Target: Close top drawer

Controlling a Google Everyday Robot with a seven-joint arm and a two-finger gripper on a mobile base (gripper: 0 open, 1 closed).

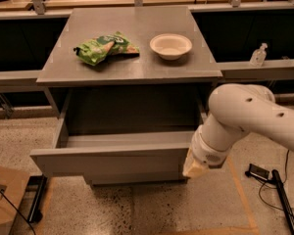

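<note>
The top drawer (108, 161) is a wide grey drawer with a flat front and no handle. It stands partly open under the grey cabinet top (132, 70), and its inside looks empty. My white arm reaches in from the right. My gripper (194, 167) has a cream-coloured tip that sits at the right end of the drawer's front panel and seems to touch it. The arm hides the drawer's right front corner.
A green snack bag (105, 47) and a white bowl (170, 45) lie on the cabinet top. A cardboard box (4, 195) stands on the floor at the lower left. A small black device (258, 172) and cables lie on the floor at the right. A clear bottle (258, 55) stands on the right ledge.
</note>
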